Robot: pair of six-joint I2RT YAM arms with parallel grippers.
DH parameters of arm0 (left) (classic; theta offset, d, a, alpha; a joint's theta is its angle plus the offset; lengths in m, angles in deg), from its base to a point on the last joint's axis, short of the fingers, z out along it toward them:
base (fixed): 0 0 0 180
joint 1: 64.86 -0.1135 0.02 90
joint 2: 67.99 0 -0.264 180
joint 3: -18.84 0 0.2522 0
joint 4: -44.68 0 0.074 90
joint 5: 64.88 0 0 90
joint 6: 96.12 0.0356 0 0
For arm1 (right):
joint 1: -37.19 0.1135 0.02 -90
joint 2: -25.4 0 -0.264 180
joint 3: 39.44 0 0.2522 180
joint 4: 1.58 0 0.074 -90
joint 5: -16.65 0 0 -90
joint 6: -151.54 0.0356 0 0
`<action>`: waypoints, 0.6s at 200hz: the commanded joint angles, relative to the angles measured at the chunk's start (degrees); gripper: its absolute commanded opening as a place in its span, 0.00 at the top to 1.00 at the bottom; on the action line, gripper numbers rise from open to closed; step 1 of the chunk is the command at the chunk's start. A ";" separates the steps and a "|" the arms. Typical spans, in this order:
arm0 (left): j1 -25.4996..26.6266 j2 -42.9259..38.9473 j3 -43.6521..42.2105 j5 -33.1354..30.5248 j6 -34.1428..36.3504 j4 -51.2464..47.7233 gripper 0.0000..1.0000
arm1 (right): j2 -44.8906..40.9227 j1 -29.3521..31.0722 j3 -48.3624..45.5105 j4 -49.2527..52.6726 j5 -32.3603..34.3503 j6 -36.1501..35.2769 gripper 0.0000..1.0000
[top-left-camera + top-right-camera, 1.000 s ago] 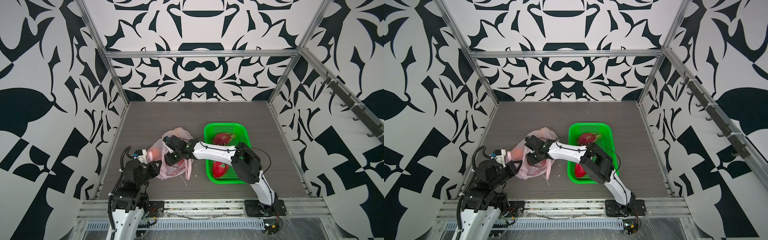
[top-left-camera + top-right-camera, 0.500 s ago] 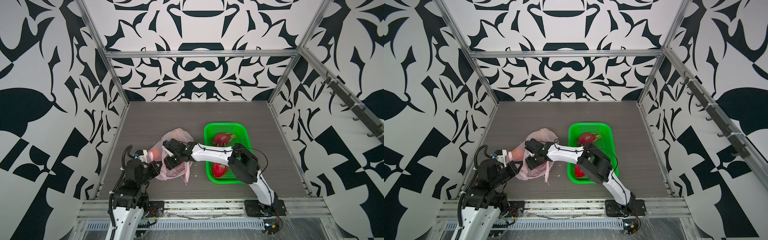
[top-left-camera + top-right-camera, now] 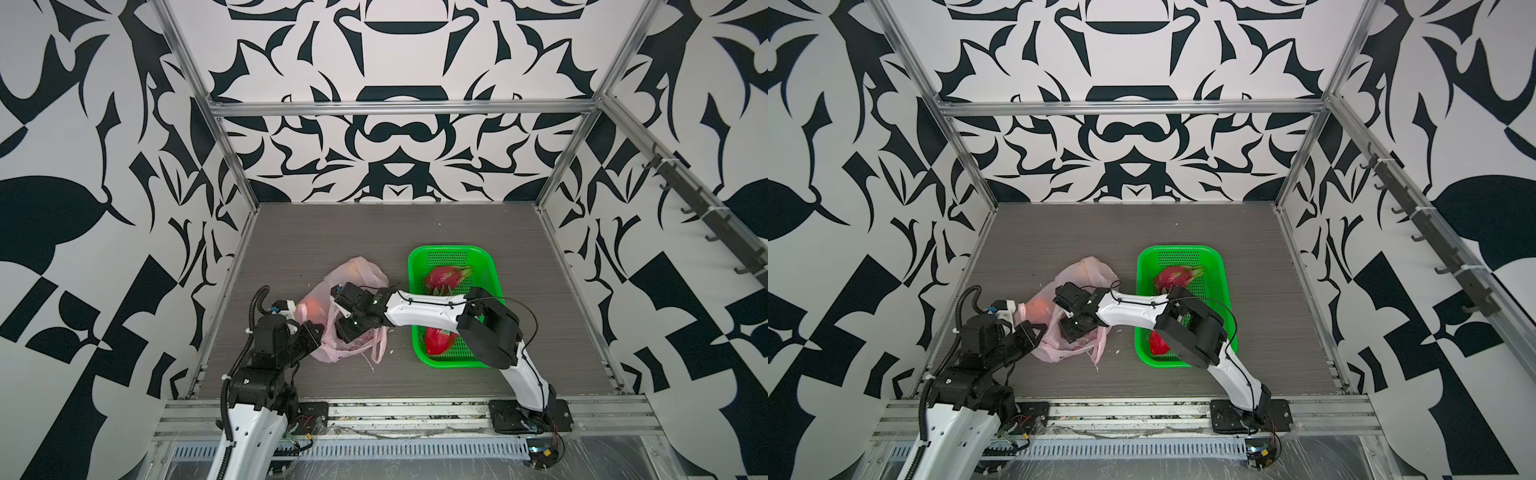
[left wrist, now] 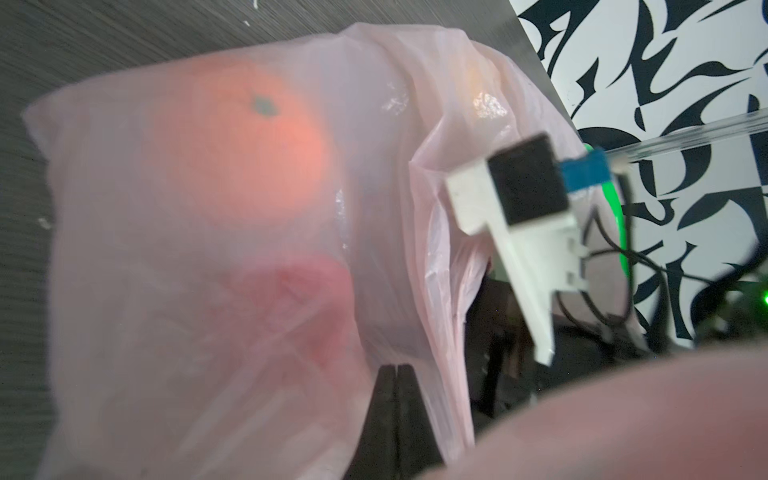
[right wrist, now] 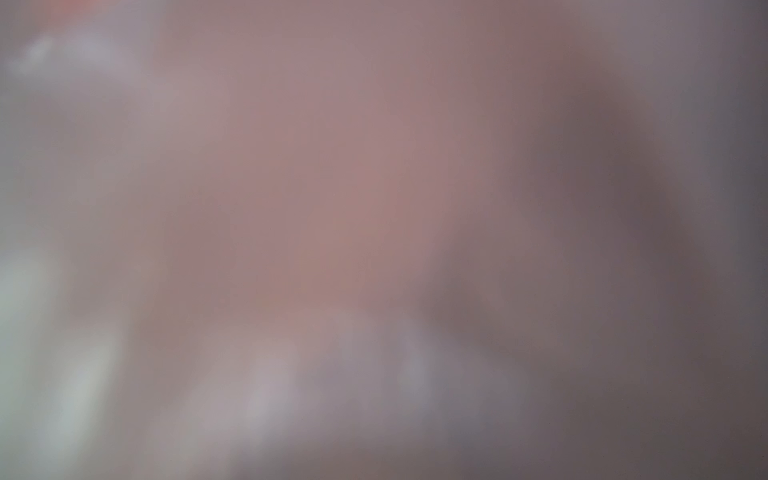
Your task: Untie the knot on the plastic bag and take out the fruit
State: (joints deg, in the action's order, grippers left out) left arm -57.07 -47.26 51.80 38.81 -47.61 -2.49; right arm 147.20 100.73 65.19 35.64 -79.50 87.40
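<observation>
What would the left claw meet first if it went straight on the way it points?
The plastic bag: the shut left claw seems to pinch its film. Behind the film, probably the red-pink fruit.

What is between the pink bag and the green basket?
In both top views, only a narrow strip of bare grey table separates the plastic bag from the green basket. The robot's white right arm reaches across above it.

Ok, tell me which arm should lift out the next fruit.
Right. The right fingers are down in the plastic bag near the orange; the left fingers are shut on the bag's plastic, holding it.
</observation>
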 commanded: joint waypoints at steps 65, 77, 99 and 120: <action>0.12 0.64 2.76 -5.31 1.86 2.33 1.00 | -21.71 3.07 1.01 13.59 14.34 -13.62 0.37; 0.12 0.24 2.61 -5.06 1.87 2.34 1.00 | -21.23 3.08 3.08 14.27 16.08 -16.49 0.33; 0.11 -0.92 2.34 -4.73 2.03 2.05 1.00 | -18.99 3.07 6.60 14.95 21.58 -22.96 0.29; 0.12 -2.07 2.32 -4.44 2.23 1.48 1.00 | -15.37 3.01 10.27 16.02 25.09 -28.06 0.25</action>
State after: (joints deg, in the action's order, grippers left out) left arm -57.07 -47.91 53.48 34.11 -46.39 -1.04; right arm 128.99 103.97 70.55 49.17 -61.78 68.04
